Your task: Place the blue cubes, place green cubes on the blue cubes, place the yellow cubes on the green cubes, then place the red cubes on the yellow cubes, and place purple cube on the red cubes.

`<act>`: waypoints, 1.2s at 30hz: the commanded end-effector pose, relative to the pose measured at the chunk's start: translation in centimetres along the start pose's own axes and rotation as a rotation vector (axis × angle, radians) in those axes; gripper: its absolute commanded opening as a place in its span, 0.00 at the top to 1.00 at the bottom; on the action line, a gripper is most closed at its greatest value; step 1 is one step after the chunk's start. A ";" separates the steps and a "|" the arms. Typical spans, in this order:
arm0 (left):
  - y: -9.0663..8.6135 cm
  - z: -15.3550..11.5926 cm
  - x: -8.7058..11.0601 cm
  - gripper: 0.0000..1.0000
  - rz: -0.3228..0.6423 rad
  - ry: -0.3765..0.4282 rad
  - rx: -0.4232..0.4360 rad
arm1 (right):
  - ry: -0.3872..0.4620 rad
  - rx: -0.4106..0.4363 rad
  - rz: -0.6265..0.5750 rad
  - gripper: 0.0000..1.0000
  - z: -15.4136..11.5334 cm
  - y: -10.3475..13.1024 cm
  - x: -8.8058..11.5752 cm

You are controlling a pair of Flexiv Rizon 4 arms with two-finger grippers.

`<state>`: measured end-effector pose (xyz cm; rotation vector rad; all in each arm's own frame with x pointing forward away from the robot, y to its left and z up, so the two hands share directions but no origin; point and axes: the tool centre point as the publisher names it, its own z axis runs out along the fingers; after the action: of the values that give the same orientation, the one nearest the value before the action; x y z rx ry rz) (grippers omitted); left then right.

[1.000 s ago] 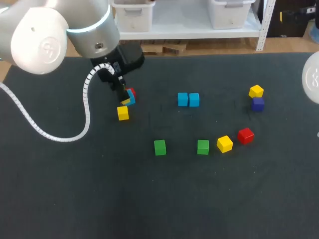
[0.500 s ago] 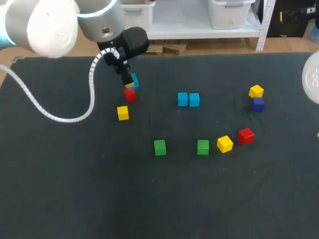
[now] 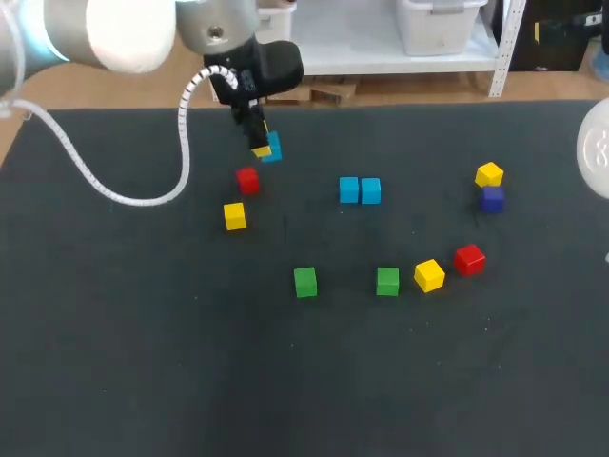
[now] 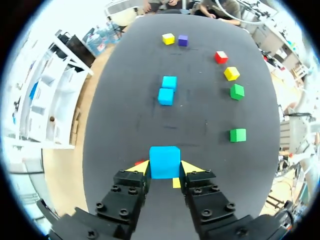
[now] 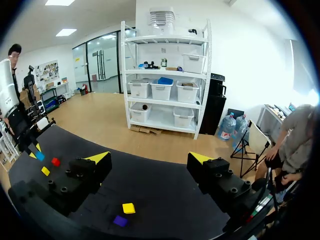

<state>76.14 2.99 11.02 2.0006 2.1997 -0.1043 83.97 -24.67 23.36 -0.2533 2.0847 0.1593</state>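
The left claw [image 4: 165, 168] was clenched on a blue cube [image 4: 164, 161]. Its two yellow tips pressed the cube from both sides, so the fingers stood just as far apart as the cube was wide. The claw held the cube up in the air over the dark table [image 3: 143, 362], toward the far edge.

A red cube [image 3: 247, 179] sat on the table close to the claw. A yellow cube [image 3: 234, 216] sat near it, a bit closer to the robot.

Ahead of the claw, a pair of blue cubes [image 3: 360, 190] sat just beside each other in the middle of the table. Nearer the robot sat a first green cube [image 3: 304, 282] and a second green cube [image 3: 387, 281], apart from each other. A second yellow cube [image 3: 429, 275] sat just beside the second green one, and a second red cube [image 3: 469, 259] was near that. Far to the right, a third yellow cube [image 3: 489, 174] sat just beside the purple cube [image 3: 492, 198].

The right claw [image 5: 150, 159] was spread wide, with nothing between its fingers.
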 end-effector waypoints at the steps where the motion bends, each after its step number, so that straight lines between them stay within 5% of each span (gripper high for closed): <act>1: 0.6 0.1 -0.7 1.00 0.028 0.006 0.104 | 0.000 -0.001 -0.001 0.00 0.0 -0.1 0.0; 12: 0.5 1.5 -1.6 1.00 0.025 0.007 0.256 | 0.000 -0.001 -0.001 0.00 0.0 -0.1 0.0; 36: 0.7 2.4 -2.7 1.00 -0.018 -0.007 0.237 | 0.000 -0.001 -0.001 0.00 0.0 -0.1 0.0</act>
<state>76.86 0.06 9.05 2.0810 2.2930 -0.3824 83.97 -24.67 23.35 -0.2533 2.0847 0.1593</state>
